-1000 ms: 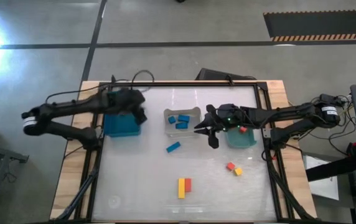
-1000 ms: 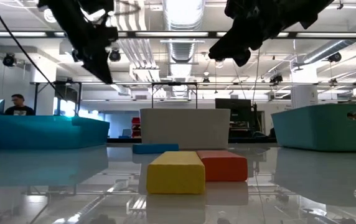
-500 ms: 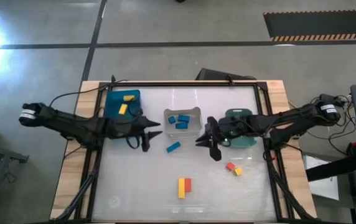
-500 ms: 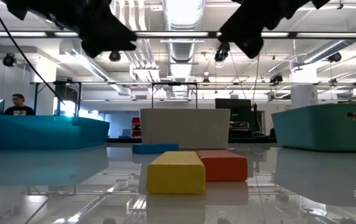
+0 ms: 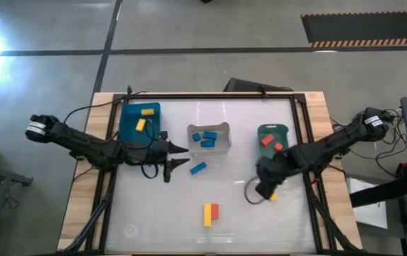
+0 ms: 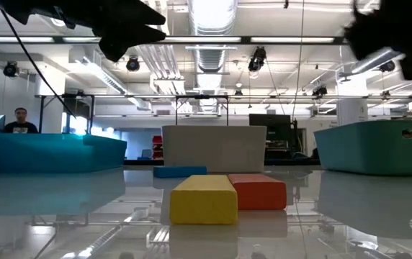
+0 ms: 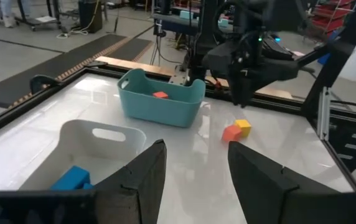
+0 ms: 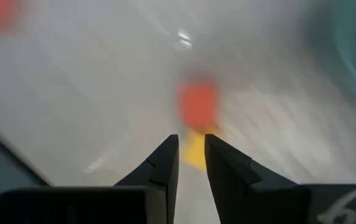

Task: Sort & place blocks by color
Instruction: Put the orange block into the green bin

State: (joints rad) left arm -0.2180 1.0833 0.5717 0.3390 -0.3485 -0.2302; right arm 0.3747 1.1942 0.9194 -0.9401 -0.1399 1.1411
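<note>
The right gripper (image 8: 191,160) has its jaws nearly together, only a thin slit between them, with nothing in it. It hovers directly above a red cube (image 8: 197,104) and a yellow cube (image 8: 195,149) that touch each other on the table at about 4 o'clock from the table's centre. The left gripper (image 7: 192,177) has its jaws parted with a clear gap and holds nothing; it sits at 9 o'clock from centre, just beside a loose blue block (image 5: 198,168).

Outward from there, the clear bin (image 5: 221,148) at 12 o'clock holds three blue blocks (image 5: 208,135). The blue bin (image 5: 129,135) at 10 o'clock holds two yellow blocks (image 5: 146,112). The green bin (image 5: 280,131) at 2 o'clock holds two red blocks (image 5: 266,140). At 6 o'clock a yellow bar (image 6: 203,198) and a red bar (image 6: 261,191) lie side by side, touching.
</note>
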